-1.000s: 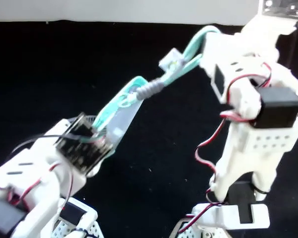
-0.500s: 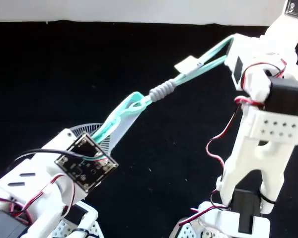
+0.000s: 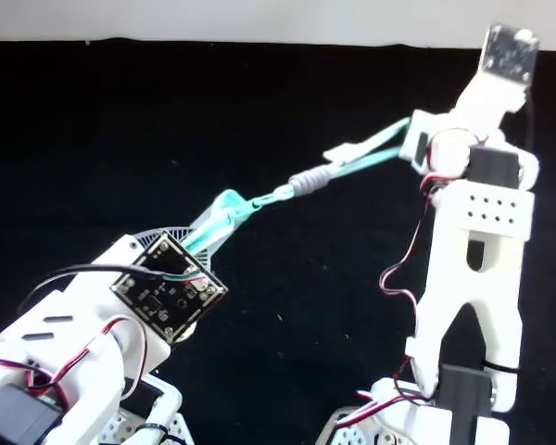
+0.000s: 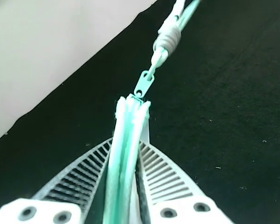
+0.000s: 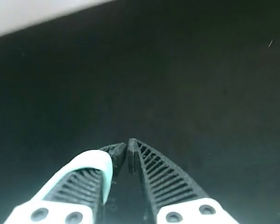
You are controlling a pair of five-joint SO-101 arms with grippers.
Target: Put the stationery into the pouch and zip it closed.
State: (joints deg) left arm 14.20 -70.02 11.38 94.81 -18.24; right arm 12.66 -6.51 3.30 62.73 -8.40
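Observation:
The pouch (image 3: 224, 211) is translucent with a teal zip edge and is lifted off the black table. My left gripper (image 3: 199, 243) is shut on its near end. In the left wrist view the pouch (image 4: 128, 126) stands edge-on between the ribbed fingers (image 4: 165, 168). From its far tip a teal zip pull (image 4: 143, 83) runs into a grey coiled cord (image 4: 169, 37). That cord (image 3: 310, 179) is stretched straight to my right gripper (image 3: 341, 159), which is shut on its far end. In the right wrist view the right gripper (image 5: 127, 150) is shut, with a pale teal piece (image 5: 95, 163) over one finger.
A black cloth (image 3: 120, 120) covers the table, with a pale wall (image 3: 213, 19) along its far edge. The white bases of both arms (image 3: 417, 417) stand at the near edge. The right arm's upright links (image 3: 477, 250) rise at the right.
The right gripper has swung right and lower with the cord. The cord and pouch now lie in one taut, flatter line. The pouch shows narrower and the left arm sits a little lower.

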